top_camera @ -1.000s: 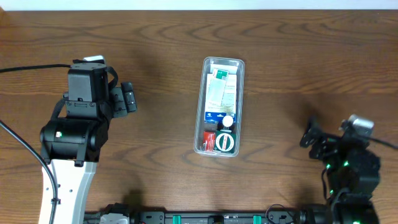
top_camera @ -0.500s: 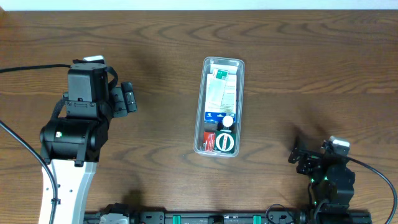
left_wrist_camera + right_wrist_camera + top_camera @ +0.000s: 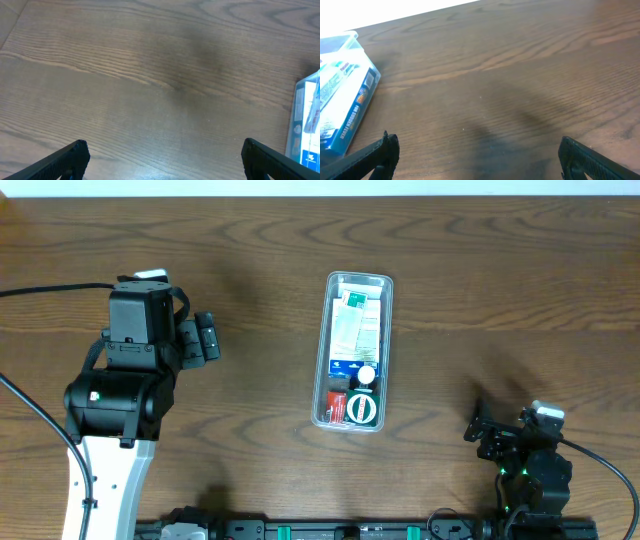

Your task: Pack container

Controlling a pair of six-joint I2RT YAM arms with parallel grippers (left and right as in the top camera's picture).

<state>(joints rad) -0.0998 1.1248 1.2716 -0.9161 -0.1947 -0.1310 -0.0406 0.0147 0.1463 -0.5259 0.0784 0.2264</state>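
The clear plastic container (image 3: 354, 351) lies lengthwise in the middle of the table, filled with small boxes, a white and green packet, a blue carton and a round green-lidded item. Its edge shows at the right of the left wrist view (image 3: 305, 125) and at the left of the right wrist view (image 3: 342, 95). My left gripper (image 3: 205, 338) is open and empty, to the left of the container. In the left wrist view its fingers (image 3: 162, 159) frame bare wood. My right gripper (image 3: 483, 430) is open and empty at the front right, and its wrist view (image 3: 477, 157) shows bare wood between the fingers.
The wooden table (image 3: 480, 280) spreads all around the container. The arm bases and a black rail (image 3: 350, 530) line the front edge. A white wall edge runs along the back.
My right arm has drawn back toward the front edge and a little left over the last second, then held still. The left arm and the container have not moved.
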